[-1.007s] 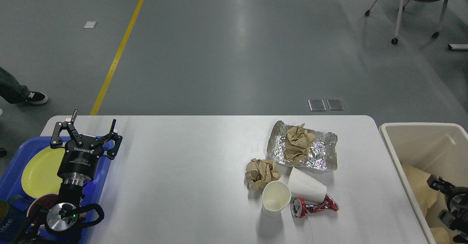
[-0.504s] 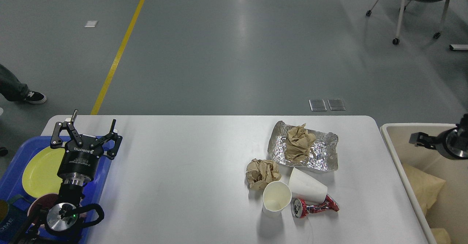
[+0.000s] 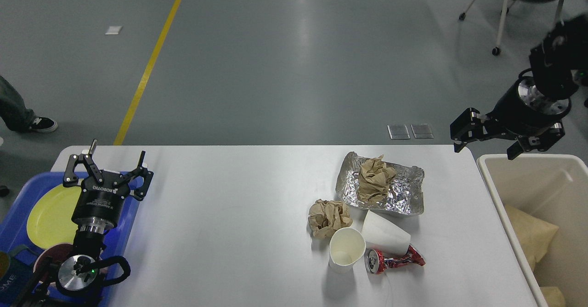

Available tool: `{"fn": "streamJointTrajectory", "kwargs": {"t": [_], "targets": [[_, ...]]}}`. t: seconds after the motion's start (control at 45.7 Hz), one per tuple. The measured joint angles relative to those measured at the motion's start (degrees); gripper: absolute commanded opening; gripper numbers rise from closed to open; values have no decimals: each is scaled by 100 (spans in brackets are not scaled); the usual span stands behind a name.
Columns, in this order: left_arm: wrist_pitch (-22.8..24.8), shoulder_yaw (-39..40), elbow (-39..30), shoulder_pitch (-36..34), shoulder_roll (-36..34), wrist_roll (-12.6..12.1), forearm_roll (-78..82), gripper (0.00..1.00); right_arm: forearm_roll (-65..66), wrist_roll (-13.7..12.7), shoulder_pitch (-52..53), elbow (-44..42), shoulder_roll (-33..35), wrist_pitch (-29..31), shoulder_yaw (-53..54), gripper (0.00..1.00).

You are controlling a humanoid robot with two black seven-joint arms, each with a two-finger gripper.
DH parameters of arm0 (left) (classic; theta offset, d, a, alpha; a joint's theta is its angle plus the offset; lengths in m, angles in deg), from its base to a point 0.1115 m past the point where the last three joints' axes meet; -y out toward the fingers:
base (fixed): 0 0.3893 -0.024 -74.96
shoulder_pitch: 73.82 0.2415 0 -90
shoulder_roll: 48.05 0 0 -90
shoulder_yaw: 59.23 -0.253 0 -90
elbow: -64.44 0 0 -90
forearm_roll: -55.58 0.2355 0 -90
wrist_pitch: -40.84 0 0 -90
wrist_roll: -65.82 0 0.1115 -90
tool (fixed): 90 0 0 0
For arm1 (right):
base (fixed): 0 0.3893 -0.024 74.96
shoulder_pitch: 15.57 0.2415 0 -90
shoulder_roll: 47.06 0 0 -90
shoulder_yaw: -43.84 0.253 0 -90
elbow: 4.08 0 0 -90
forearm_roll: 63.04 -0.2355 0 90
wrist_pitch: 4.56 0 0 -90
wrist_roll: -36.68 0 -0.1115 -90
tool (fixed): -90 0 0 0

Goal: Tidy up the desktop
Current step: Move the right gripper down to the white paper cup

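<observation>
The white desktop point(image 3: 229, 215) carries litter on its right half. A foil tray point(image 3: 404, 196) holds a crumpled brown paper point(image 3: 374, 177). In front of it lie a second brown paper ball point(image 3: 328, 217), an upright white paper cup point(image 3: 347, 248), a tipped white cup point(image 3: 385, 234) and a crushed red can point(image 3: 395, 260). My left gripper point(image 3: 118, 149) is open and empty over the desktop's far left corner, beside the blue tray. My right gripper point(image 3: 486, 149) hangs open and empty in the air between the desktop's far right corner and the bin.
A blue tray point(image 3: 124, 229) at the left edge holds a yellow plate point(image 3: 48, 215) and a dark red bowl point(image 3: 50, 254). A cream bin point(image 3: 542, 187) with brown paper point(image 3: 535, 240) inside stands right of the desktop. A wheeled chair point(image 3: 510, 3) stands far right.
My right arm has risen out of the cream bin and now hangs above the bin's far edge. The left arm and the litter have not moved.
</observation>
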Motion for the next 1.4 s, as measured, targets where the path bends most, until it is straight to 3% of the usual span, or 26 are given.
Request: {"fn": "streamJointTrajectory", "kwargs": {"t": [0.131,0.416,0.832,1.401], "targets": [[0,0,0,0,0,0,-1,96,-41,8,1049,569,-80,573,115,100],[0,0,0,0,0,0,-1,96,-84,13,2358,1821,-182,654,345,100],[0,0,0,-1,0,0,-1,96,-83,12,2069,1797,-211,571,340,100],[0,0,0,-2,1,0,2,96,-209,11,819,1405,-209,-313,406,100]]}}
